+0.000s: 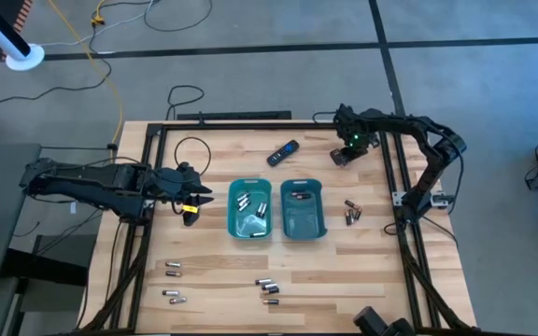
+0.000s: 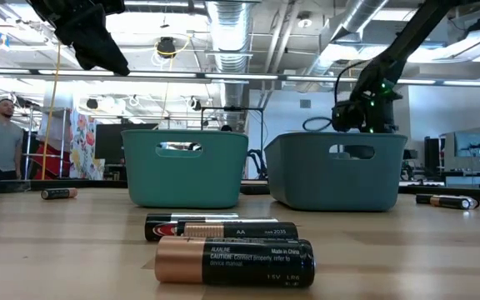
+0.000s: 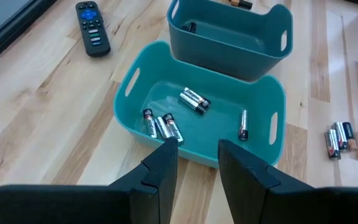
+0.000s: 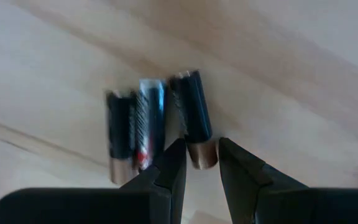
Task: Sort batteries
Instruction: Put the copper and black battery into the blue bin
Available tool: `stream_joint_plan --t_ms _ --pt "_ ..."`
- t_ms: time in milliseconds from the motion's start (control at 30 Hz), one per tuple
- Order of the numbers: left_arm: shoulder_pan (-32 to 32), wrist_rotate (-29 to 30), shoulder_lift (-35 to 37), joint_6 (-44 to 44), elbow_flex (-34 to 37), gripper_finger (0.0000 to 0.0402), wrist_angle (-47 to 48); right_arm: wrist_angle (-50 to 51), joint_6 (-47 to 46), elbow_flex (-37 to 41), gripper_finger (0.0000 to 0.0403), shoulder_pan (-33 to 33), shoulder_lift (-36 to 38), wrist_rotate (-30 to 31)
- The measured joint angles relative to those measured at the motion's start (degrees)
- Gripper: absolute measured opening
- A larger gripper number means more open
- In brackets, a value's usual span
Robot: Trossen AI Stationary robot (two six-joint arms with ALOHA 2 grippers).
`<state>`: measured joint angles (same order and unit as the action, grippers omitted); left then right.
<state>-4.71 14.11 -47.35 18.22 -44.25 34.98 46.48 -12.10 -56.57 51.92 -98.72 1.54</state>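
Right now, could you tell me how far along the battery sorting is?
Partly done: several batteries lie in the left teal tray, at least one in the right tray. Neither gripper holds anything: the left gripper faces its tray, the right gripper hangs over three loose batteries. More loose ones wait on the table.

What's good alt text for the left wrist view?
Two teal trays sit side by side on a wooden table; the nearer tray holds several batteries, seen past the open left gripper. A black remote lies beside the farther tray, and more loose batteries lie on the table.
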Motion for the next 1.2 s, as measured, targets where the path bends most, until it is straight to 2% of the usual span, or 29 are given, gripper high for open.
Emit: stream_joint_plan --t_ms 367,467,667,800,967,1200 --pt "0.00 -0.02 0.00 0.00 0.00 0.0111 0.00 -2.74 1.39 1.56 0.0108 -0.02 0.16 0.00" --pt "0.00 0.00 0.01 0.00 0.00 0.0111 0.01 -2.59 1.46 1.56 0.0088 -0.02 0.16 0.02" --pt "0.00 -0.01 0.00 0.00 0.00 0.0111 0.01 -0.54 1.66 1.41 0.0021 -0.02 0.37 0.03" --pt "0.00 0.00 0.00 0.00 0.00 0.0111 0.01 3.02 1.66 1.72 0.0009 -0.04 1.79 0.00" --pt "0.00 -0.01 0.00 0.00 0.00 0.0111 0.00 5.97 1.35 1.68 0.0015 0.02 8.44 0.10" --pt "0.00 -0.01 0.00 0.00 0.00 0.0111 0.04 6.70 1.79 0.74 0.0015 -3.36 22.36 0.11"
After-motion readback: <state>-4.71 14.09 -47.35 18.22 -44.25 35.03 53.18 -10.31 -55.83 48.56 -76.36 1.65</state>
